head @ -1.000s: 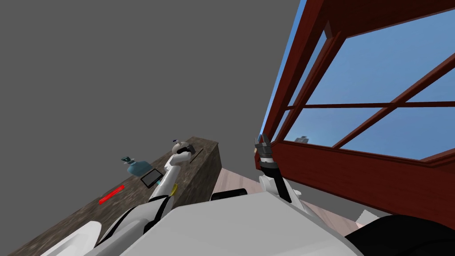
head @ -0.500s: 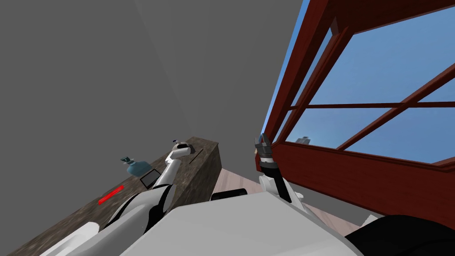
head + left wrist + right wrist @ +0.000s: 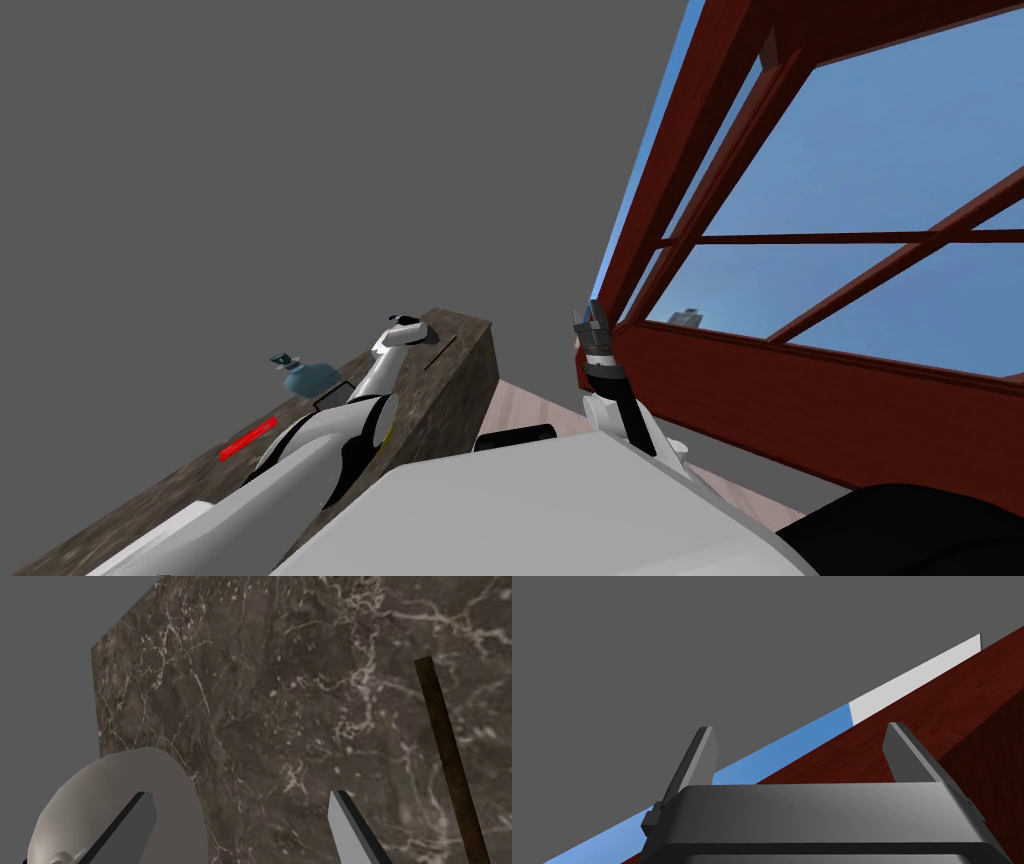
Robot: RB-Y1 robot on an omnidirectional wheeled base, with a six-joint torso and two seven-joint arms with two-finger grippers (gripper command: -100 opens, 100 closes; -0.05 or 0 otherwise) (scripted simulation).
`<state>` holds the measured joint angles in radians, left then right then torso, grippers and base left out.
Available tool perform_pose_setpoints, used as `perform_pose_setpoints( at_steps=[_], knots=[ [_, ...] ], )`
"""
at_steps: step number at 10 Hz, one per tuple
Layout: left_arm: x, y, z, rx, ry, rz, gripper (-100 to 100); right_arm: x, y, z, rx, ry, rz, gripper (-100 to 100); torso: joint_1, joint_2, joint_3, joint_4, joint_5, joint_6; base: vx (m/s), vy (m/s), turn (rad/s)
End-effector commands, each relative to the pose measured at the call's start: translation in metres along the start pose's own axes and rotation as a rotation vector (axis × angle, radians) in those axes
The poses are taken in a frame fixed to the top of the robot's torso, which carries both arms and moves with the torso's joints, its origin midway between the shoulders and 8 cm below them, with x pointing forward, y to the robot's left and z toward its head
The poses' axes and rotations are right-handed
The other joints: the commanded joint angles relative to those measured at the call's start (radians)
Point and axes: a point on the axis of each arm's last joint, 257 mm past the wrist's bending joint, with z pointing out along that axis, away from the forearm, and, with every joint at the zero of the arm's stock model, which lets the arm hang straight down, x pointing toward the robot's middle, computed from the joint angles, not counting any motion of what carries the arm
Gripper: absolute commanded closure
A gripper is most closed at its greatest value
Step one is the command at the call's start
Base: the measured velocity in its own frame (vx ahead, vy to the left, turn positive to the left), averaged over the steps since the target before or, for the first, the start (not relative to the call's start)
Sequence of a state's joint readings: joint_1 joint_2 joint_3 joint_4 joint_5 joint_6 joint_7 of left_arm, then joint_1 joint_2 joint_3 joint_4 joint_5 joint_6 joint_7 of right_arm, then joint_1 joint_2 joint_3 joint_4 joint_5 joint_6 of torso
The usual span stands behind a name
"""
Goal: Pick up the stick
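Now the left gripper [image 3: 240,793] stands wide open above the marbled counter [image 3: 280,686], the thin brown stick [image 3: 446,756] just beside it; the right gripper [image 3: 799,727] is wide too

Your left arm [image 3: 330,450]: white-grey shells, black joint bands. Your right arm [image 3: 612,385]: black forearm, ribbed wrist. On left gripper [image 3: 245,826] and right gripper [image 3: 801,728]: thin grey blade fingers; right's box dark.

- The stick [image 3: 446,751] runs off the picture's edge just beside the left claw [image 3: 239,793], so you cannot see its near end.
- In the head view, the stick is a thin dark line on the worktop [image 3: 160,490], too small for you to judge.
- The left forearm [image 3: 378,370] hides most of a flat dark thing [image 3: 322,398] beside the blue bottle [image 3: 308,377].
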<state>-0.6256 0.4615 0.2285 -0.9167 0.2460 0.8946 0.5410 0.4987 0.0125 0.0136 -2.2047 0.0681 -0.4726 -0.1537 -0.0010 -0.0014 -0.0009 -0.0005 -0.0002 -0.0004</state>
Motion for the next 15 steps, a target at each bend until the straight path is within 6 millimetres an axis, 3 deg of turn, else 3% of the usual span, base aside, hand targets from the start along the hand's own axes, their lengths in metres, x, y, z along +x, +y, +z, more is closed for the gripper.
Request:
perform_pose_setpoints(
  at_steps=[1,4,5,15],
  knots=[
    [-0.006,0.008,0.002,-0.049,-0.028,-0.025,-100,0.000,0.000,0.000,0.000,0.000,0.000,0,0.000,0.000,0.000,0.000,0.000,0.000,0.020,-0.012,0.014],
    [-0.001,0.007,-0.005,-0.125,-0.055,-0.100,-100,0.000,0.000,0.000,0.000,0.000,0.000,0,0.000,0.000,0.000,0.000,0.000,0.000,0.019,-0.013,0.022],
    [-0.008,0.016,-0.003,-0.152,-0.074,-0.104,-100,0.000,0.000,0.000,0.000,0.000,0.000,0,0.000,0.000,0.000,0.000,0.000,0.000,0.021,-0.013,0.014],
    [-0.010,0.054,-0.024,-0.394,-0.181,-0.258,-100,0.000,0.000,0.000,0.000,0.000,0.000,0,0.000,0.001,0.000,0.000,0.000,0.000,0.016,-0.014,0.017]
  ],
)
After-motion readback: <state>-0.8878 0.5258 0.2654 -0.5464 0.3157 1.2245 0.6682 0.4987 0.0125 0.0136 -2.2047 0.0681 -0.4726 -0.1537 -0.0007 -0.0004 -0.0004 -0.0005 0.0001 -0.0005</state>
